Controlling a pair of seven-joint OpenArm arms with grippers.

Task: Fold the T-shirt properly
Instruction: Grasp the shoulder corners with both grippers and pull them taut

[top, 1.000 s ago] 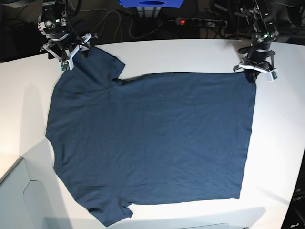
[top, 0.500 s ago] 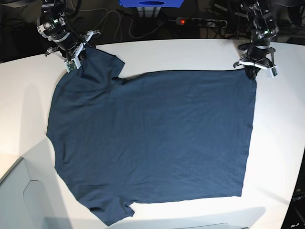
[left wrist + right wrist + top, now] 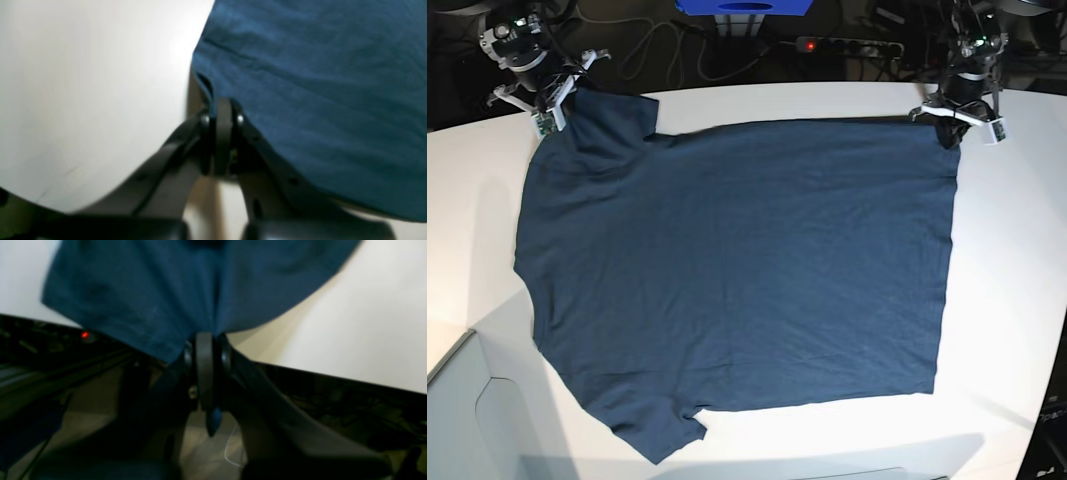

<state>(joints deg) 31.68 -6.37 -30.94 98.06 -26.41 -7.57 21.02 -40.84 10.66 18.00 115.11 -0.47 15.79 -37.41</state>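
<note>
At ten o'clock on the table (image 3: pixel 757 95), the right gripper (image 3: pixel 549 92) is clenched on the T-shirt (image 3: pixel 737 270) at its far sleeve, fabric bunched between the jaws. Across the centre, the T-shirt lies flat, collar side toward nine o'clock, hem toward three o'clock. At two o'clock, the left gripper (image 3: pixel 959 118) is clenched on the far hem corner.

Step in hand, as judged: both far corners are secured for the first fold. The next move calls for lifting both corners evenly and carrying them toward six o'clock, keeping the edge taut.
</note>
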